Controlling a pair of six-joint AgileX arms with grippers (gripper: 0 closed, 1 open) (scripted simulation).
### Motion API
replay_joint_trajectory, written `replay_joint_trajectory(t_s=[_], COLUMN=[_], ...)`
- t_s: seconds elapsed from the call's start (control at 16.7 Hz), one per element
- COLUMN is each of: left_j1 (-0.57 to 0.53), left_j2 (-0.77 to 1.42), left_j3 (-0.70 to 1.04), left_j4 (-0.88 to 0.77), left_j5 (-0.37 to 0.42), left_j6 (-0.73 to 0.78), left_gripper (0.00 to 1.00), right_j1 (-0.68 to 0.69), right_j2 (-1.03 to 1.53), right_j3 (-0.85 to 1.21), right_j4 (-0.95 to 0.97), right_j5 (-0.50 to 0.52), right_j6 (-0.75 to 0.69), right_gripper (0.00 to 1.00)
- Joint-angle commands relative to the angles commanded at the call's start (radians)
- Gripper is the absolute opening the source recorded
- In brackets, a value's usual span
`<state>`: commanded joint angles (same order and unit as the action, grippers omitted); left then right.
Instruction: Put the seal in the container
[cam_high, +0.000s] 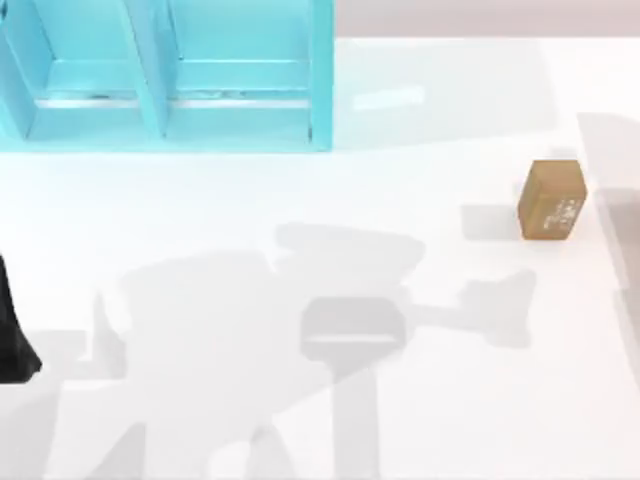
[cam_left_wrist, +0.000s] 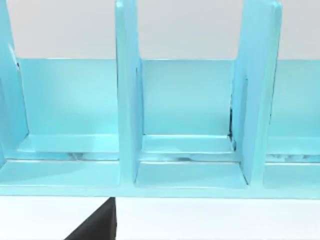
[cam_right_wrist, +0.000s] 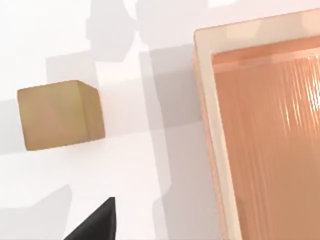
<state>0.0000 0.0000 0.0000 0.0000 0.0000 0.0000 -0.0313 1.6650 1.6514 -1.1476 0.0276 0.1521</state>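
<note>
Seal at rest on the white tabletop (cam_high: 300, 200), far right, apart from both containers.

At the top view's left edge, a black piece of the left arm (cam_high: 15, 330), cut off by the frame; state of the left claw: cannot tell. Top left, a turquoise divided rack (cam_high: 240, 75), cropped along its upper edge, open compartments seen close from the left wrist. At far right, the tan-brown seal (cam_high: 552, 199), white markings on its front face too small to read. From the right wrist, the seal (cam_right_wrist: 60, 115) shown plain-faced, near but not touching a pale orange tray-like container (cam_right_wrist: 207, 125), cut off by the frame. State of the right claw: cannot tell.
</note>
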Motion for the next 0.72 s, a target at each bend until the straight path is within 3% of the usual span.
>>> replay_joint_trajectory(t_s=[0.42,0.72], left_j1=[0.000,0.000], left_j2=[0.000,0.000], left_j3=[0.000,0.000], left_j4=[0.000,0.000], left_j5=[0.000,0.000], left_j6=[0.000,0.000], left_gripper=[1.00,1.00], right_j1=[0.128,0.206], right_j2=[0.490,0.660], right_j3=[0.429,0.600], right_j4=[-0.275,-0.343], right_j5=[-0.011,-0.025], right_j6=[0.044,0.058], right_gripper=[1.00,1.00])
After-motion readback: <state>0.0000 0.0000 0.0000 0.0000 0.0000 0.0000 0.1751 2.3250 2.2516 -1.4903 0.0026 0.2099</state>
